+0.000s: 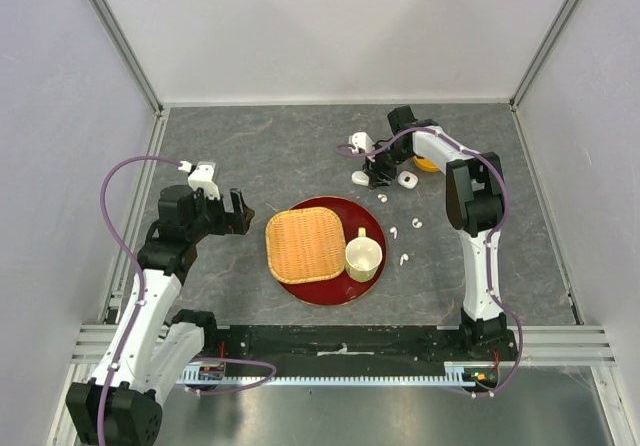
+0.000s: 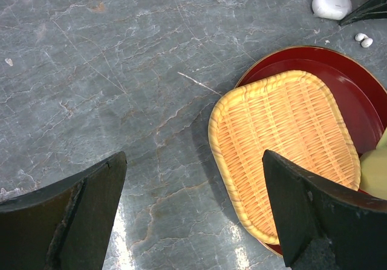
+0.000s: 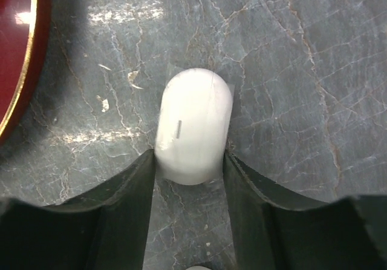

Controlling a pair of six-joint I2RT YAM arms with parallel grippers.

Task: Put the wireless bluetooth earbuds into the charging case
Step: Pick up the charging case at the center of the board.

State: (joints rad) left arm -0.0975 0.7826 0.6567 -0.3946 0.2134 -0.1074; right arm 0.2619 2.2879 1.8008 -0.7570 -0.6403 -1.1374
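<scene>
Several tiny white earbuds lie on the table right of the red tray: one just below the right gripper, two close together, and one beside the cream cup. My right gripper is down at the table, its fingers pressed against both sides of a closed white pebble-shaped case. Another white case lies to its right. My left gripper is open and empty above bare table, left of the basket.
A red round tray holds a woven basket and a cream cup. An orange object sits behind the right wrist. In the left wrist view the basket, a white case and two earbuds show.
</scene>
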